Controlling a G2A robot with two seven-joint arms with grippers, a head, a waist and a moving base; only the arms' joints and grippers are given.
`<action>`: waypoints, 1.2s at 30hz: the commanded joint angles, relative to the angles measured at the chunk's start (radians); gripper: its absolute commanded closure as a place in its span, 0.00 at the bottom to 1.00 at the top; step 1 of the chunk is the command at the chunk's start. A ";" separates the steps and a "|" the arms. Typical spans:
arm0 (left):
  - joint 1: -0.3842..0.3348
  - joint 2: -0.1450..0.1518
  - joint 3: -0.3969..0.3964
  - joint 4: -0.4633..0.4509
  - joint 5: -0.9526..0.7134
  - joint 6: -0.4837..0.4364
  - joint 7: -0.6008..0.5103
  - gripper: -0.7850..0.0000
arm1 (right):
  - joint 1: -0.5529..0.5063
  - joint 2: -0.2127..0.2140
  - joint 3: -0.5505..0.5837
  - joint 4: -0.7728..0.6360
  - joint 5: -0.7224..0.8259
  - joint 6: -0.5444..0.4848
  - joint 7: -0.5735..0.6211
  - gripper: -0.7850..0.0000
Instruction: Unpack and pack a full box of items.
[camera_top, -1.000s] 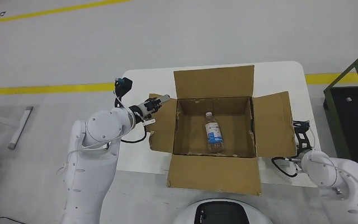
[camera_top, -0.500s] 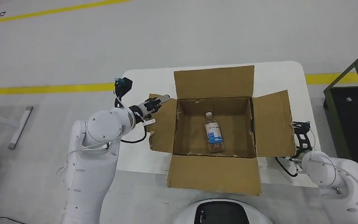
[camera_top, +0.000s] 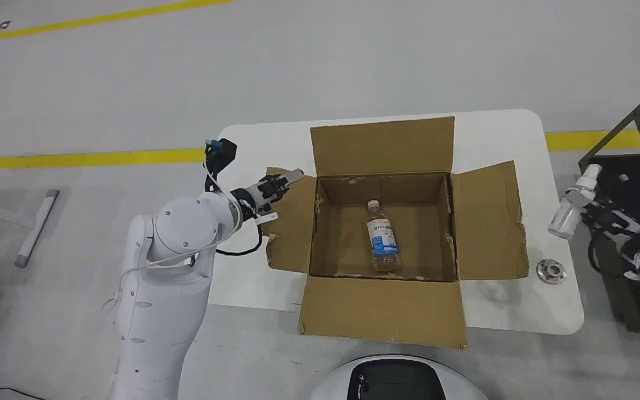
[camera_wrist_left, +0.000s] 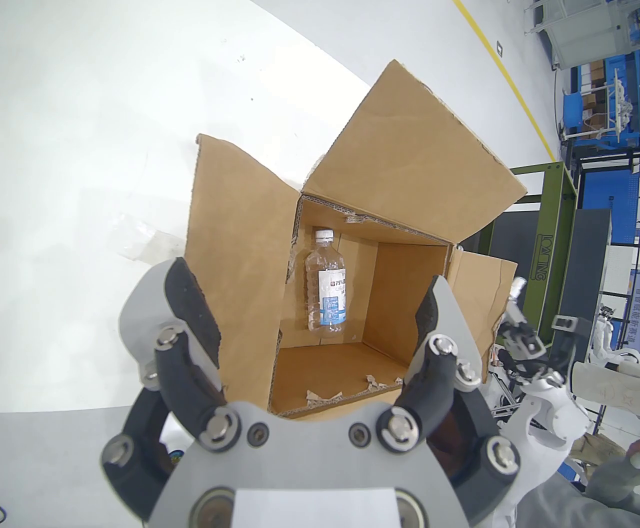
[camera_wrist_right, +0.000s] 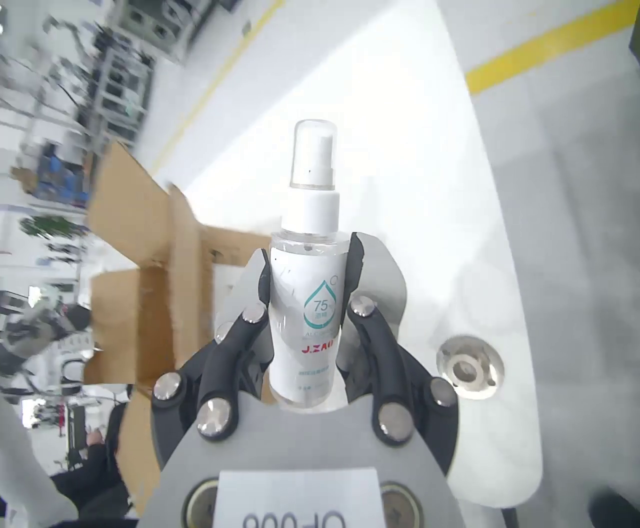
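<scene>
Brown corrugated cardboard box sits open just ahead of the left gripper, whose jaws are spread, likely ready to steady a flap. The right gripper pinches a clear, white-labelled spray bottle by its body, seemingly for packing.

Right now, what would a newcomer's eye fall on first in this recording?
The open cardboard box in the middle of the table, with one clear bottle lying on its floor. At the table's right edge, the right gripper is shut on a spray bottle. The left gripper hangs open beside the box's left flap.
</scene>
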 joint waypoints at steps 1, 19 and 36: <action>0.000 0.000 0.000 0.000 0.000 0.000 0.000 0.00 | -0.007 0.000 0.037 -0.035 0.086 -0.019 0.003 1.00; 0.075 0.013 -0.079 -0.061 0.015 0.007 0.111 0.00 | 0.095 0.038 -0.337 -0.182 0.081 -0.087 0.235 1.00; 0.118 0.021 -0.132 -0.080 0.020 0.028 0.142 0.00 | 0.413 0.024 -0.835 0.109 -0.178 0.032 0.134 1.00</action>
